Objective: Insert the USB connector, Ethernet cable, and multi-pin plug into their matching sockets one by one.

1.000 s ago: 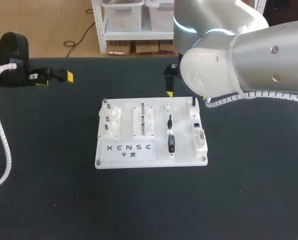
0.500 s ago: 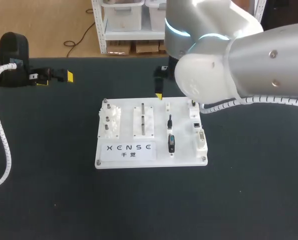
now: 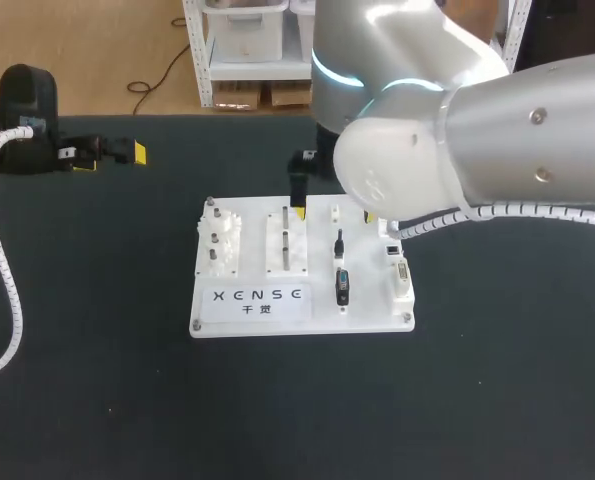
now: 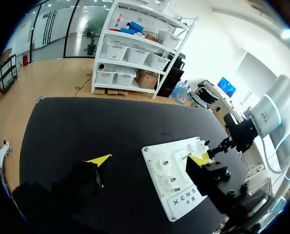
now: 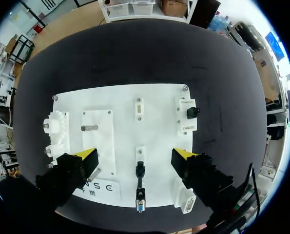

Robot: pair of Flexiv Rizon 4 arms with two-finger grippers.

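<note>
**Item: connector board, right arm overhead**

- **White board** (image 3: 302, 270): lies flat near the middle of the table (image 3: 497, 380). Read as a dial, 12 o'clock is the far side from the robot.
- **USB connector** (image 5: 140, 201): a dark shell with a blue face, lying near 5 o'clock. A small black plug (image 5: 140, 170) lies in line just beyond it, towards the centre.
- **Multi-pin plug** (image 3: 402, 273): pale and broad, at the 4 o'clock edge. A black block (image 5: 191, 112) sits in a white holder towards 2 o'clock. Which dark piece is the Ethernet end is too small to tell.
- **Right gripper** (image 5: 136, 157): hangs above the board's far side, right of centre, with its fingers spread wide and nothing between them.
- **Left gripper** (image 4: 149, 159): hangs at the table's 10 o'clock, well apart from the board, also spread and empty.

**Handling (judged)**
- The plugs look light, stiff and hard-shelled, with smooth sides that may slip.
- Each is best pinched across the flat flanks of its body, clear of the metal nose.
- The pins of the multi-pin plug are probably the fragile part, so it wants a square entry.

**Room**
- Bare cloth surrounds the board on every side, and the table edges are well away.
- Gear posts (image 3: 217, 240) at 9 o'clock and upright pegs (image 3: 286, 235) near 11 o'clock stand proud, so a low sideways sweep could catch them.
- The 3 to 6 o'clock quarter is lower and easier to come down into.
</note>
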